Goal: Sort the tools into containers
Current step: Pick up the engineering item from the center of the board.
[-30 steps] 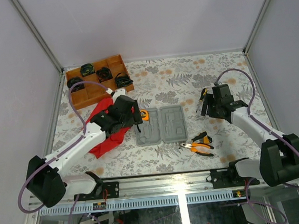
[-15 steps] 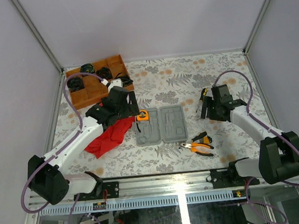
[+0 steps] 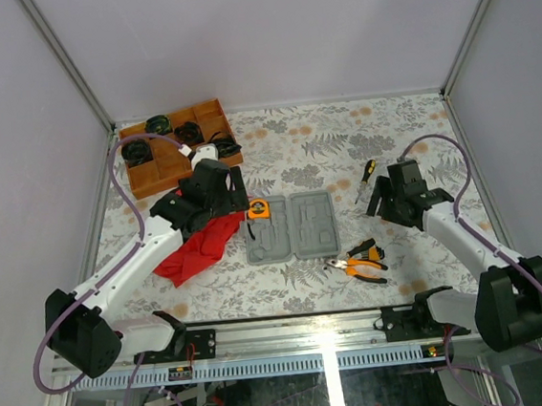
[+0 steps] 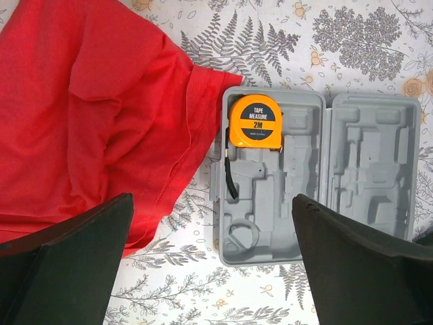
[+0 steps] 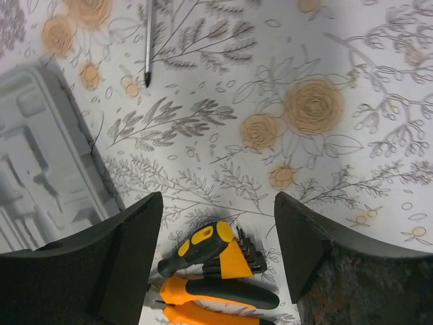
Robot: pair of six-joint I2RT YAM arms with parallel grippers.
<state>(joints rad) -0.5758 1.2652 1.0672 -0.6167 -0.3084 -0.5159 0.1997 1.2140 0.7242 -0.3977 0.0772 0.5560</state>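
Left gripper: spread wide, nothing held, hung over the grey case and red cloth.
Tape measure: seated in the case's left half, beside the cloth.
Right gripper: parted, empty, over bare tabletop near pliers and stubby screwdriver.
Long screwdriver: laid on the surface, apart from the case.
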